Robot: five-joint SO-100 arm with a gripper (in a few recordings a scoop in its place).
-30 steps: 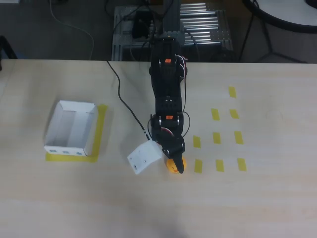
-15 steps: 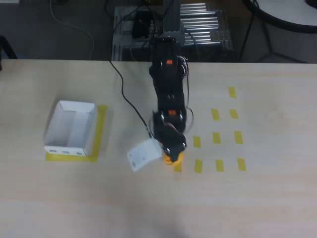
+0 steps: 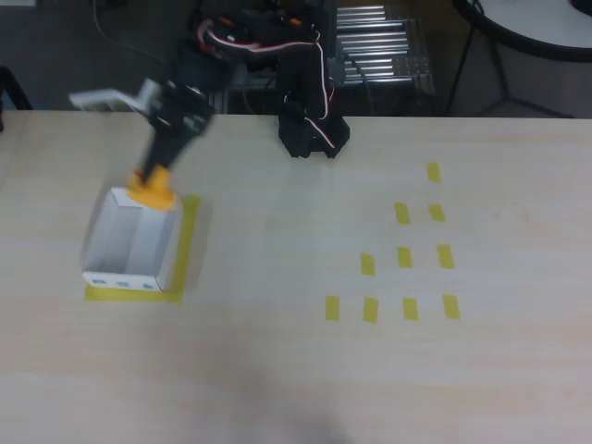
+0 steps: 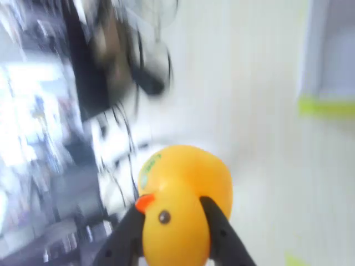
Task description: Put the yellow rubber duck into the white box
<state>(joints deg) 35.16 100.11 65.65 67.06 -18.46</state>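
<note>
Duck (image 3: 153, 188) is hanging at upper left of the overhead view, pinched in the gripper (image 3: 157, 176), just over the far wall of the box (image 3: 129, 242), which is sitting on a yellow tape patch (image 3: 188, 242). In the wrist view the duck (image 4: 180, 202) is filling the lower centre, dark fingers (image 4: 219, 233) pressing its sides, background blurring.
</note>
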